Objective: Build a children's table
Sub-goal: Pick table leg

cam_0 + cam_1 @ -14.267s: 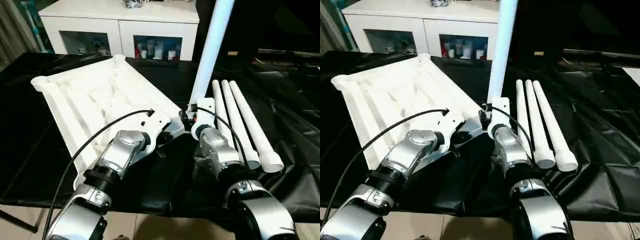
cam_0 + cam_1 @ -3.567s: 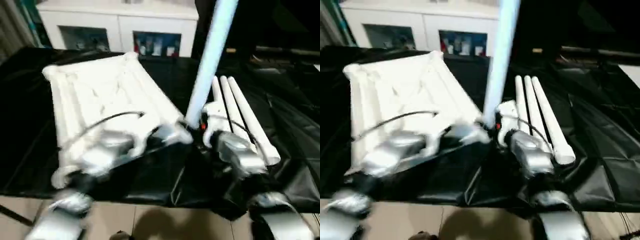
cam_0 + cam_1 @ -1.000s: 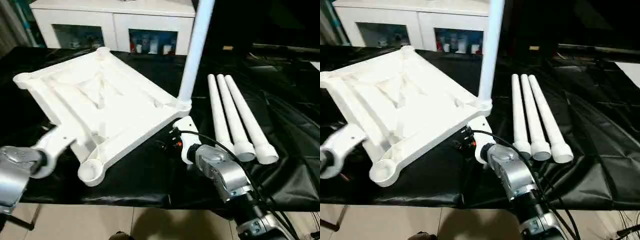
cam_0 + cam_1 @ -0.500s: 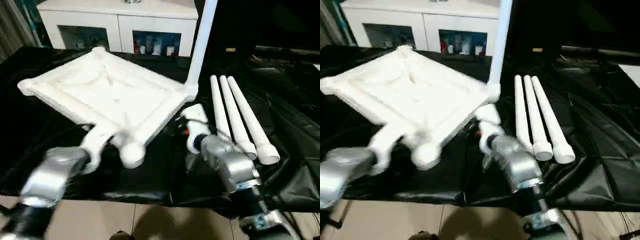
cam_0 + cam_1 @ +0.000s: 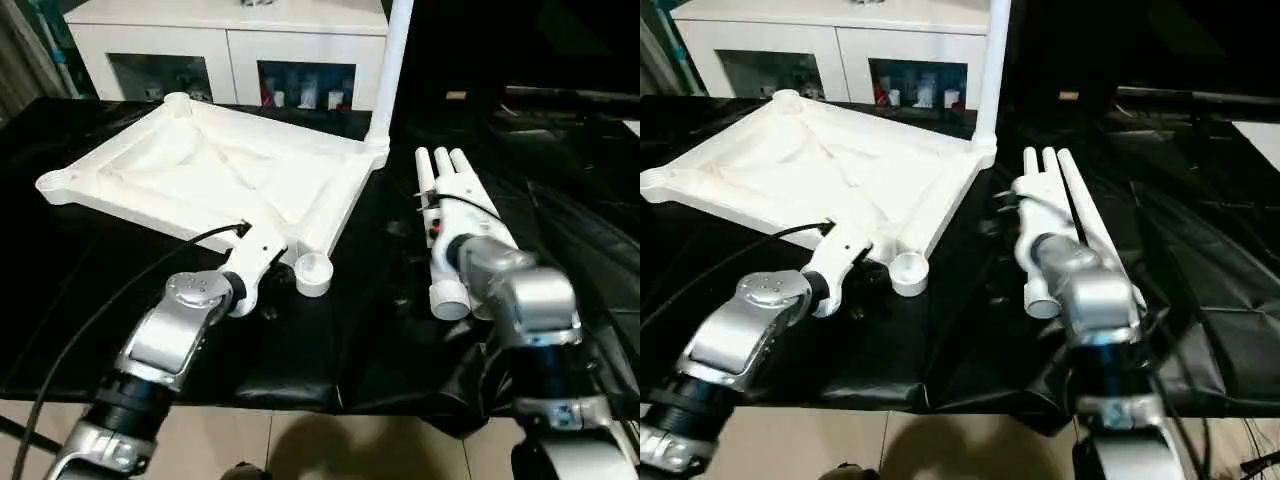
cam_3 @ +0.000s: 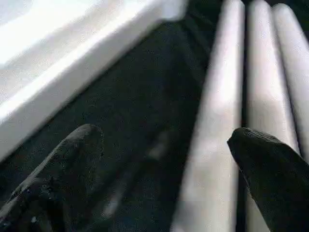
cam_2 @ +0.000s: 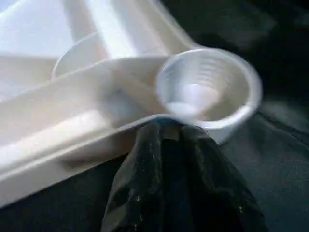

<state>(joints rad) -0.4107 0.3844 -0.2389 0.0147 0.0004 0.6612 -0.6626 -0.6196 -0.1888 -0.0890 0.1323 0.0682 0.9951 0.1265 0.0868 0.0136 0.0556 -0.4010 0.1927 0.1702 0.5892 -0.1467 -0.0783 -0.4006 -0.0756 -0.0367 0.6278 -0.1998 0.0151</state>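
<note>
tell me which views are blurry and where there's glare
Left wrist view: the corner socket is soft and smeared, the black fingers blurred. Right wrist view: the loose legs are soft, the tabletop washed out by glare. Both eye views are sharp except for the blurred right arm and gripper; the black cloth shows sheen.

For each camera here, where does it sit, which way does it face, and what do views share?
Left eye, right eye: head, looking down over silver forearms at the white ribbed plastic tabletop, its upright white tubular leg and three loose white legs.
Left wrist: behind the shut left gripper, facing the tabletop's empty round corner socket.
Right wrist: between open black fingers, facing the loose legs.
Shared: tabletop edge.
</note>
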